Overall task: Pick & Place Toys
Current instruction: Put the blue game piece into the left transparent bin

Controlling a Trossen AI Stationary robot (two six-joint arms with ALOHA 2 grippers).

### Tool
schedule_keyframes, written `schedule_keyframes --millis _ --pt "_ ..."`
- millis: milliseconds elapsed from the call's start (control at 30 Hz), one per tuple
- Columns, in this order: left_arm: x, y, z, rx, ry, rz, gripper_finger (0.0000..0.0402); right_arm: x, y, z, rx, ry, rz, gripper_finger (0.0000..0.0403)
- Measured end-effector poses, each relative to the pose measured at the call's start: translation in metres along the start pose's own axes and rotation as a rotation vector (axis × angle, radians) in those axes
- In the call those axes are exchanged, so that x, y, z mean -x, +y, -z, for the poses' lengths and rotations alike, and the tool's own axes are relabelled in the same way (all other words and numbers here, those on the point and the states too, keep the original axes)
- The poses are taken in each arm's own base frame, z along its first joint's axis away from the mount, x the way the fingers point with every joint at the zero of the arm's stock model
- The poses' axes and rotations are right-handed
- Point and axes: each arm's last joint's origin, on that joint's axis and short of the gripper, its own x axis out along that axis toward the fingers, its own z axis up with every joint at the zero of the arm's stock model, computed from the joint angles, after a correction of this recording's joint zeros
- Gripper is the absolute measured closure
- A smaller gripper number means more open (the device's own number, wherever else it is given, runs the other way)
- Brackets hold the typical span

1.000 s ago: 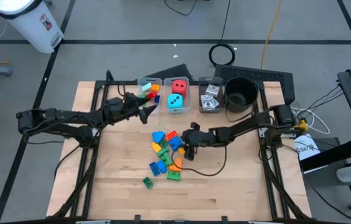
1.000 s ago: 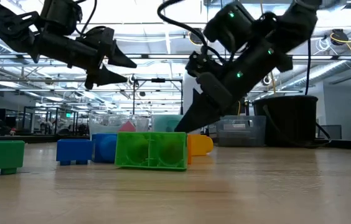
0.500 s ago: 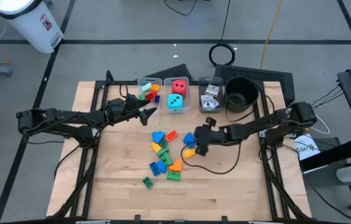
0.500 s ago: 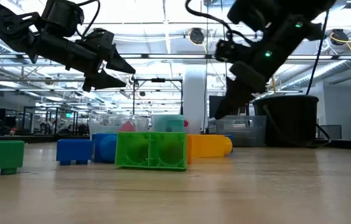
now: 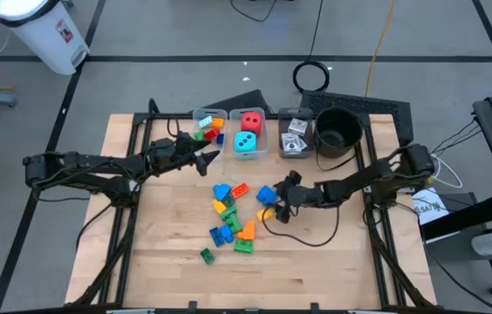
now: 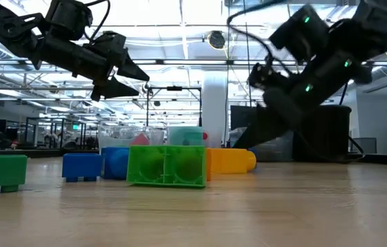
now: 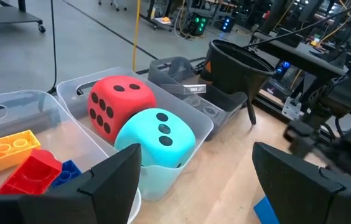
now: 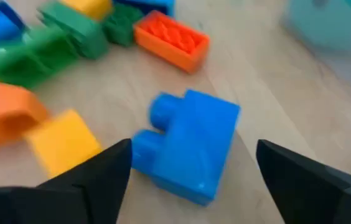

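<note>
A blue brick (image 8: 188, 144) lies on the table (image 5: 333, 253) just in front of the right gripper (image 5: 283, 197), framed between its two fingers (image 8: 94, 180) in the right wrist view but touched by neither. The jaws are spread wide and nothing is held. A yellow brick (image 8: 63, 144) sits just beside the blue one, with an orange brick (image 8: 4, 112) next to that, and an orange-red brick (image 8: 171, 40) lies a little farther off. Green bricks (image 8: 45, 43) are clustered beyond them (the far edge of the pile is blurred).

In the high view the loose bricks are seen gathered in a heap (image 5: 233, 216) near the middle of the table, with one green brick (image 5: 206, 254) set apart toward the near edge.

Three bins stand in a row along the far edge. In the middle bin (image 7: 200, 121) a red die (image 7: 113, 106) and a teal die (image 7: 157, 137) are packed side by side, touching. The bin (image 7: 82, 140) beside it holds an orange brick (image 7: 10, 149), a red brick (image 7: 32, 174) and a small blue one (image 7: 70, 169). The third bin (image 5: 295, 135) holds small cards. A black pot (image 5: 338, 131) stands just beside that bin.

The left gripper (image 5: 211, 157) is held above the table near the bins, its jaws open and empty.
</note>
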Motion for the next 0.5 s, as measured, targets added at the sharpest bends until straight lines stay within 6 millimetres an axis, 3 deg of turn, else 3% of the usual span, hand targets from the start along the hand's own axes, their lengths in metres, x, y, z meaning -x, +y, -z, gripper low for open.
schedule_keyframes --millis 267,500 --pt "0.0 0.0 -0.001 0.001 -0.016 -0.022 0.0089 -0.033 -0.003 0.018 -0.027 -0.03 0.014 0.0075" --pt "0.0 0.001 0.0 -0.001 -0.01 -0.024 0.0089 -0.038 -0.007 0.017 0.059 -0.048 0.024 0.008"
